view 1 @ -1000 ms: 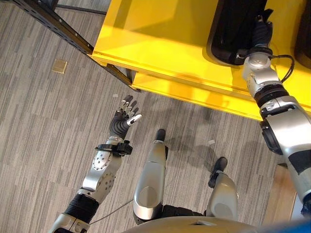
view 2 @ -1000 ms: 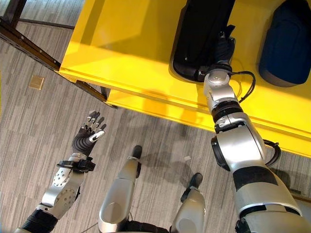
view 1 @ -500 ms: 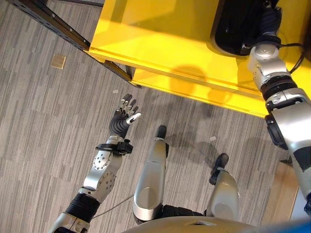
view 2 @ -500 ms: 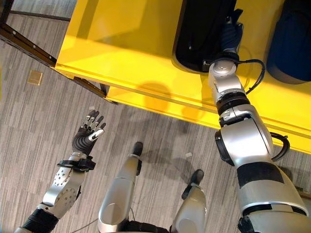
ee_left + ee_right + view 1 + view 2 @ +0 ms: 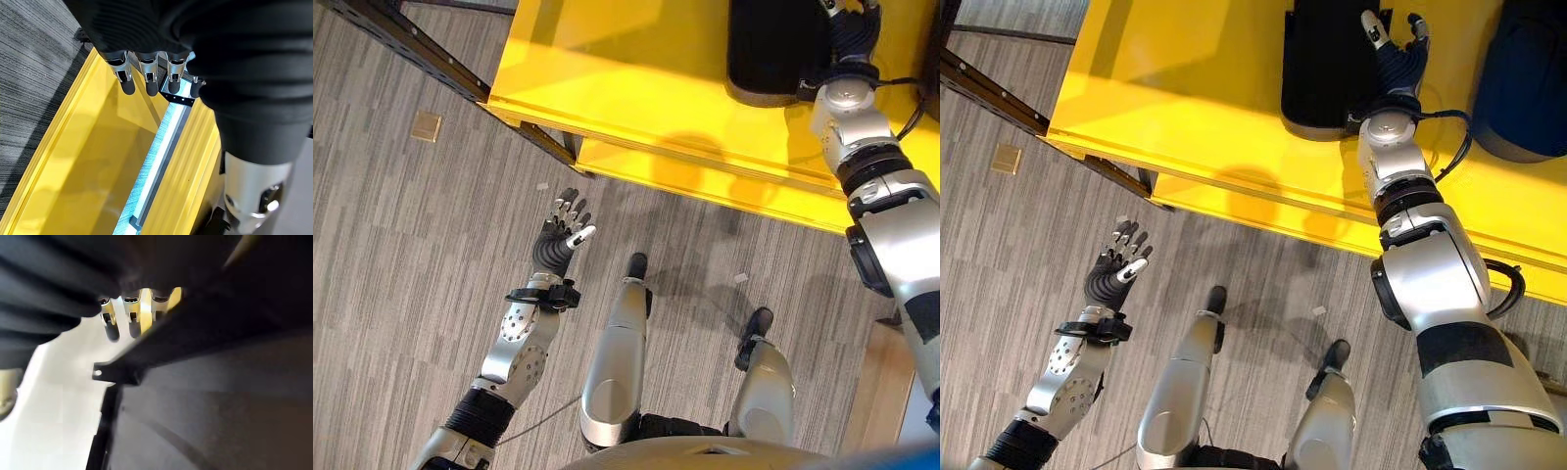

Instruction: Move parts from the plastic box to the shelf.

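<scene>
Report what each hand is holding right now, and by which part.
Nothing is held. The right hand rests open, fingers spread, against the black part on the yellow shelf. The left hand hangs open over the floor.

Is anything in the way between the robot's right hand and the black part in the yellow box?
Nothing visible: the right hand, fingers straight, is already at the black part inside the yellow box.

Yellow shelf point(image 5: 1185, 88) above grey floor point(image 5: 401, 274); carries black part point(image 5: 1327, 59), dark blue part point(image 5: 1528, 88) alongside.
</scene>
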Motion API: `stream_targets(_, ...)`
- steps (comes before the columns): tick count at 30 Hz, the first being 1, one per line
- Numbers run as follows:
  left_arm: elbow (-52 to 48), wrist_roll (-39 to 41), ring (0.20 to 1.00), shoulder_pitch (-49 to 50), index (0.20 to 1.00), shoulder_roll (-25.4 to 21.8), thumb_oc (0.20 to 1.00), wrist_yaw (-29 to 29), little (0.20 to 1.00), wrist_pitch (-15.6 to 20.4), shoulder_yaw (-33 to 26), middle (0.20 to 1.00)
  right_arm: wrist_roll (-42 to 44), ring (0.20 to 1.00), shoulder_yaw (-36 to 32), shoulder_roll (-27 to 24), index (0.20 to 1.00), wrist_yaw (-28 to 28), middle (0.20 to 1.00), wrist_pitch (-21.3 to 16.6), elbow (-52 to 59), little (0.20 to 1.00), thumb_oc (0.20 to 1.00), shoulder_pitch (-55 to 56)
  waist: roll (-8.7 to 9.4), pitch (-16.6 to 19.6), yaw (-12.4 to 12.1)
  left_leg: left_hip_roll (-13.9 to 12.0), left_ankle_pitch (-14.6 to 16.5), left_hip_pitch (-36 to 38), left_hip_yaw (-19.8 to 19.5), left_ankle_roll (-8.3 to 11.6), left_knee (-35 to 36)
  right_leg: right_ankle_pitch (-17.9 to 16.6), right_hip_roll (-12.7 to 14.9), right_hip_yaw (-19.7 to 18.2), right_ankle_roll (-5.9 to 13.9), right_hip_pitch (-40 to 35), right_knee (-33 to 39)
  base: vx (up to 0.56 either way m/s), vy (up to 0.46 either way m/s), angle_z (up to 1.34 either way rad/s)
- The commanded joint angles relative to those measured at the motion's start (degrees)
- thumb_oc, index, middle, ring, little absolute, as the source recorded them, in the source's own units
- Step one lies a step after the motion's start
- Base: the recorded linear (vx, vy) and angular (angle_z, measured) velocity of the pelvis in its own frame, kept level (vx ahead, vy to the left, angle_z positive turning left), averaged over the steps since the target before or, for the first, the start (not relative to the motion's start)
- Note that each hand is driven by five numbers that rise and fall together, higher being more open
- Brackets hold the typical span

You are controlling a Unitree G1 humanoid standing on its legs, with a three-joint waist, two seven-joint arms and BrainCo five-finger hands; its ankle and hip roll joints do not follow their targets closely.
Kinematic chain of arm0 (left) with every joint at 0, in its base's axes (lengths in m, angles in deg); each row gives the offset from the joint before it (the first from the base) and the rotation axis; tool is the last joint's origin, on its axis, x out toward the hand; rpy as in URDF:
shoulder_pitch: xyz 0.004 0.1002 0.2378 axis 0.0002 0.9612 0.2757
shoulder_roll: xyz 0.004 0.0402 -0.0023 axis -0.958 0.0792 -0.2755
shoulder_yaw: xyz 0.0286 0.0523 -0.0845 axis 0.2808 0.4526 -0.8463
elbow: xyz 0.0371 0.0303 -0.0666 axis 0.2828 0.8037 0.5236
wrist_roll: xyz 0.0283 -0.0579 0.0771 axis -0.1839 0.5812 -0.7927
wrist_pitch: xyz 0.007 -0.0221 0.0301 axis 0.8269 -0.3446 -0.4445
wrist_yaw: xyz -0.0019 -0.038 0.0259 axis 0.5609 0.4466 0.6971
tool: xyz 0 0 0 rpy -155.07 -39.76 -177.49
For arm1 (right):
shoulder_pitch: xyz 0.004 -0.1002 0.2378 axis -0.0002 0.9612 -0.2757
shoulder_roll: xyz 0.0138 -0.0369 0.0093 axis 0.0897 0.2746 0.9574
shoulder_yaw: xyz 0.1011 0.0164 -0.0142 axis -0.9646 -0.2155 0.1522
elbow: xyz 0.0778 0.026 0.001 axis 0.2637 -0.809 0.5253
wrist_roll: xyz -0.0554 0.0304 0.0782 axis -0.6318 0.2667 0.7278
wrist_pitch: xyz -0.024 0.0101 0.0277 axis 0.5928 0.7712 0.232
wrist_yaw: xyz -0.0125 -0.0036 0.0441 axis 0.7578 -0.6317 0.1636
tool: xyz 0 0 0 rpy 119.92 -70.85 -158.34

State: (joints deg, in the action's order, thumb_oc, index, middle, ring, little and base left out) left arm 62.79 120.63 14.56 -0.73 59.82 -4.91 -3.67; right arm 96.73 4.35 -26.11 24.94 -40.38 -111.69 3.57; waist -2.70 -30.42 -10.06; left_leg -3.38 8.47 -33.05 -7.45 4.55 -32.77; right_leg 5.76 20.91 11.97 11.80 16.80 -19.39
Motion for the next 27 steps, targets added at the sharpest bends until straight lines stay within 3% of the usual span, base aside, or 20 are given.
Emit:
stream_targets(1,-6.42,0.11,1.0,-0.49,1.0,-2.56,1.0,-0.59,1.0,3.93,-2.23,1.0,1.55,1.0,0.6,-2.04,1.0,1.72,1.0,-4.55,3.54,1.0,1.0,-5.87,1.14,0.63,-0.75,-3.07,-1.17,0.92,2.07,-0.21,0.99,-1.85,-1.51,-3.26,-3.0,4.22,-8.33,0.0,0.0,0.0)
stream_targets(13,-6.18,0.45,1.0,-0.01,1.0,-2.88,1.0,-0.56,1.0,4.01,-3.69,1.0,-0.22,1.0,-2.86,-1.79,1.0,4.6,1.0,-6.65,18.7,1.0,1.0,-1.42,1.77,0.63,0.31,-3.79,-1.19,2.66,2.49,0.1,1.5,-2.05,-1.77,-3.7,-2.94,3.13,-7.79,0.0,0.001,-0.01)
stream_targets(26,-5.86,-0.43,1.0,1.04,1.0,-1.58,1.0,-1.07,1.0,3.59,-5.66,1.0,-11.52,1.0,-6.52,-2.53,1.0,5.59,1.0,-6.19,41.89,1.0,1.0,11.27,3.05,0.63,1.91,-4.22,-2.2,3.69,3.06,0.32,2.98,-2.82,-1.95,-4.04,-3.0,2.57,-6.59,-0.01,-0.004,-0.02)
stream_targets(27,-5.83,-1.03,1.0,1.62,1.0,-0.85,1.0,-1.18,1.0,3.35,-6.49,1.0,-15.34,1.0,-7.17,-2.77,1.0,4.08,1.0,-6.21,49.22,1.0,1.0,17.4,3.44,0.63,2.52,-4.47,-2.25,3.64,3.2,0.31,2.92,-2.82,-1.95,-4.16,-3.02,2.76,-6.66,-0.02,-0.018,-0.08)
